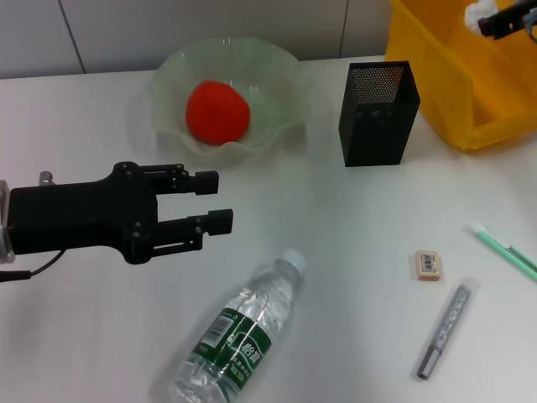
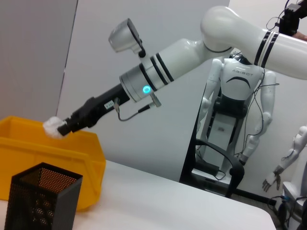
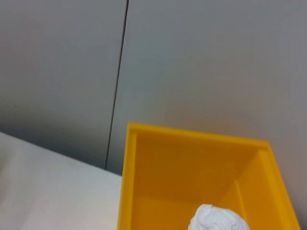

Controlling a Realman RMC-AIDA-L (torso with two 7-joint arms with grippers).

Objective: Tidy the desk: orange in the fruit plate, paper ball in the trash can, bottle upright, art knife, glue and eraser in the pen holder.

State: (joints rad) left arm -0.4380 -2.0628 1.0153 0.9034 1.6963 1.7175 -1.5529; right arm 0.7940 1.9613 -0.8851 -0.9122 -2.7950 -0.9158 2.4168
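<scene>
The right end effector (image 2: 64, 126) is closed on the paper ball (image 2: 53, 128), pinching the white wad at its tip and holding it in the air above the open trash can (image 2: 72, 153); from its own wrist camera the ball shows directly over the yellow interior (not yet resting on the bin's floor, as far as I can see). The white arm behind it stretches across from the far side.

Just beside the trash can, on its side toward the fruit plate, stands the pen holder (image 1: 377, 113), upright on the bench (image 1: 336, 252), and I cannot make out anything inside it. Farther from the trash can, beyond the pen holder, sits the fruit plate (image 1: 172, 84) with the orange (image 1: 216, 111) lying in its hollow.

The left end effector (image 1: 214, 201) hovers nearer to me than the fruit plate, well apart from the trash can, its two fingers spread with a clear gap and nothing between them. Below it the bottle (image 1: 239, 336) lies on its side, cap pointing roughly toward the pen holder.

Nearer than the trash can, the eraser (image 1: 427, 265) rests flat on the bench; just beside it lies a silver-grey art knife (image 1: 445, 329), and a green-and-white glue stick (image 1: 503, 249) lies toward the bench edge.
</scene>
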